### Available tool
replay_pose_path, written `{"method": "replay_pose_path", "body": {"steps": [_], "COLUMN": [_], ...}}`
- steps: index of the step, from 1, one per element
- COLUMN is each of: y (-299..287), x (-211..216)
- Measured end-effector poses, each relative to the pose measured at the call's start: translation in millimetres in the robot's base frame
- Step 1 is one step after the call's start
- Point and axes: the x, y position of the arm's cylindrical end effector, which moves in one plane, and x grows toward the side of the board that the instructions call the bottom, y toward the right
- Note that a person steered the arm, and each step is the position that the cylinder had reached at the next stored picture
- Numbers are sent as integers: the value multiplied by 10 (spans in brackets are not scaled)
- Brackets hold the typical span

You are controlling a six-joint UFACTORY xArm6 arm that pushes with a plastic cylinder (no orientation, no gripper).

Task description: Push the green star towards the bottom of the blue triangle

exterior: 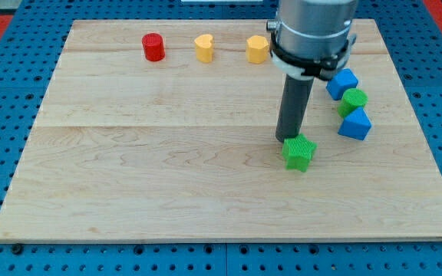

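Right of board center, my tip (pixel 285 139) touches the green star (pixel 298 152) from its 10 o'clock. At the star's 2 o'clock sits the blue triangle (pixel 355 124), near the board's (pixel 167 184) right edge; bare wood between.

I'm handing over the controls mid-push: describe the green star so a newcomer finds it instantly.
Follow the straight dark rod down from the arm to my tip on the wooden board. The green star-shaped block sits right against it, at its lower right. Unlike the round green block between two blue ones, it stands alone.
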Motion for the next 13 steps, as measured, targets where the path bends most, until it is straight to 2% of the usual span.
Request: {"method": "replay_pose_path", "body": {"steps": [1, 2, 3, 4, 6, 7, 10, 11, 12, 13], "y": [-681, -666, -72, -634, 94, -266, -376, -376, -116, 20], "x": [-27, 76, 76, 122, 200, 212, 19, 540, 786, 536]}}
